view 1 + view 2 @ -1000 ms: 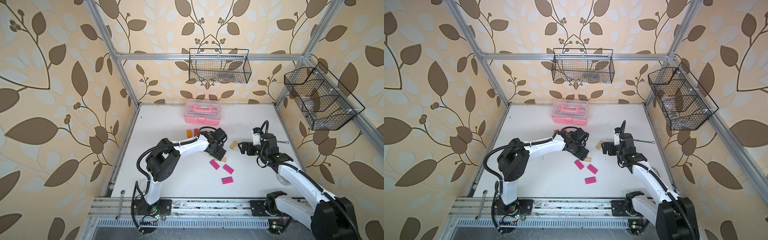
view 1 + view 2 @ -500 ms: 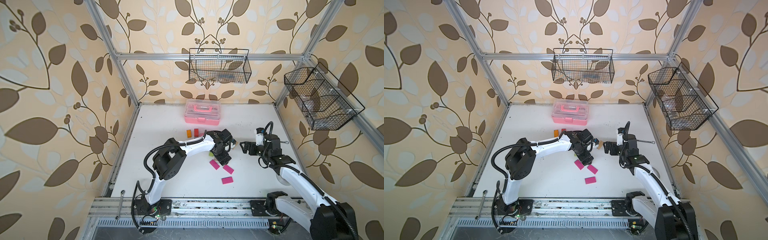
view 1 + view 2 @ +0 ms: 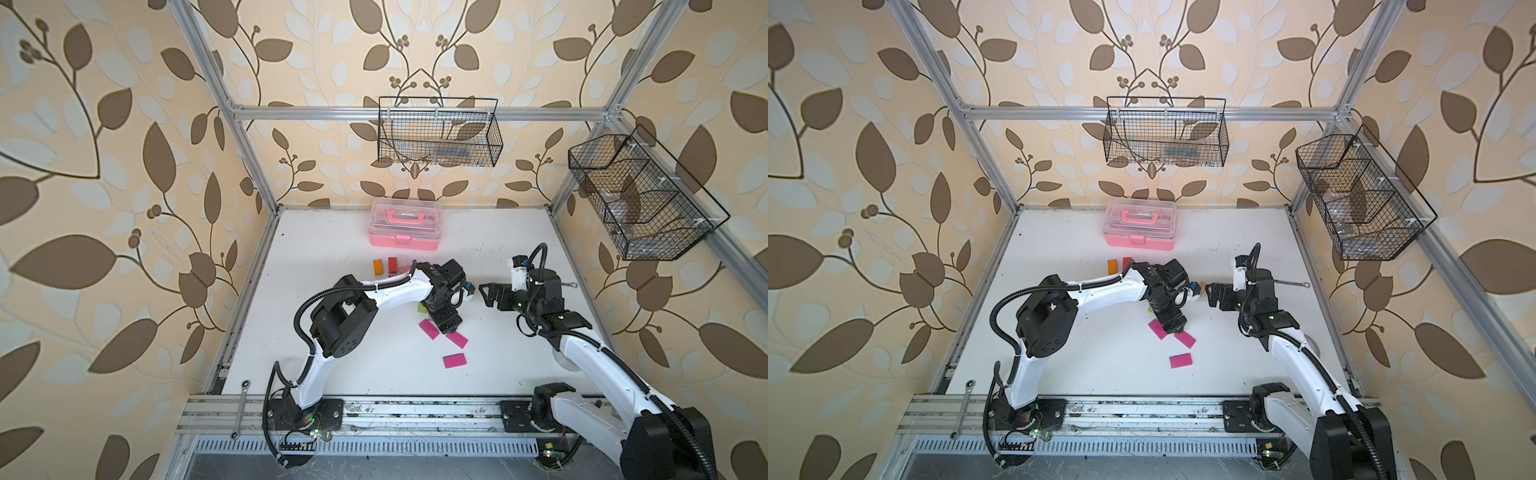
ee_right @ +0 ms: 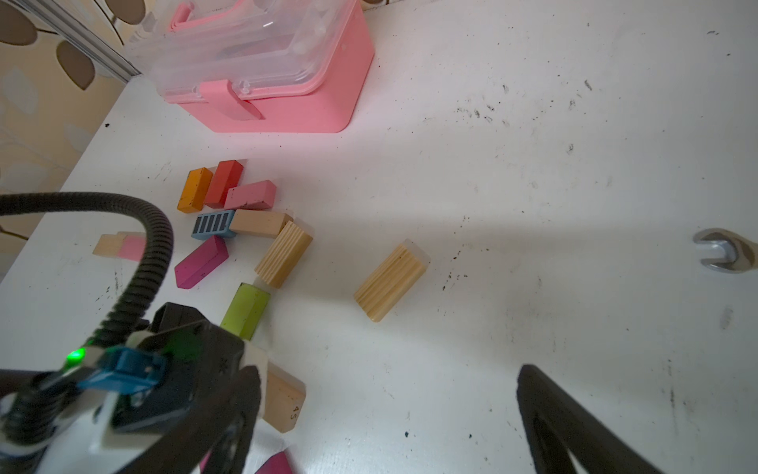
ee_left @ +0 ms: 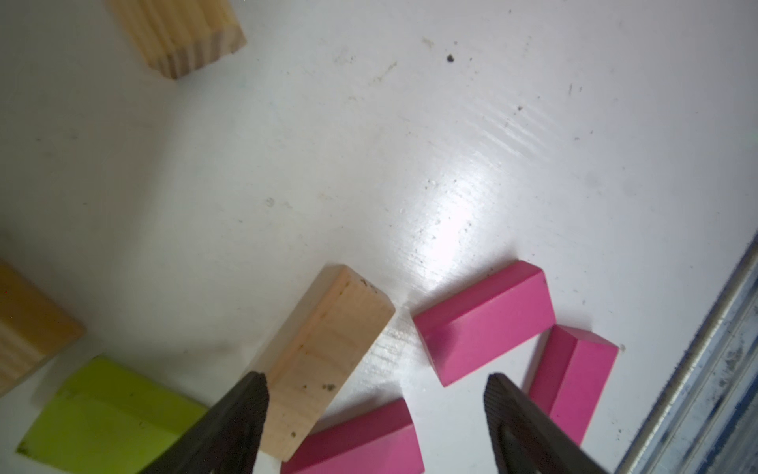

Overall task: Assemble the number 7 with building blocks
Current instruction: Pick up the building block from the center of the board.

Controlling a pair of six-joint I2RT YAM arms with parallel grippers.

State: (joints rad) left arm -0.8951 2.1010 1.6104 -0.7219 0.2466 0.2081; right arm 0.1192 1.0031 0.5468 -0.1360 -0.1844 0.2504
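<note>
Robot lab test cell with home-style decor. Aluminium frame [image 3: 415,112] boxes in a white surface [image 3: 332,257]; leaf wallpaper [image 3: 83,208] on all panels. Wire basket [image 3: 438,133] hung at 12 o'clock, second wire basket [image 3: 640,199] at 2 o'clock. Left arm [image 3: 395,291] and right arm [image 3: 590,349] bolted to a metal rail [image 3: 415,411] at 6 o'clock, cables exposed, spanner [image 3: 241,405] lying on the rail at 7 o'clock.

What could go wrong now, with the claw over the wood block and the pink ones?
1. The open left gripper straddles one end of the plain wood block, and a magenta block lies close beside it between the fingers. Closing might catch both or knock the magenta ones askew.
2. The right gripper, also open, sits close to the left arm's wrist. If either arm moves, they might bump.
</note>
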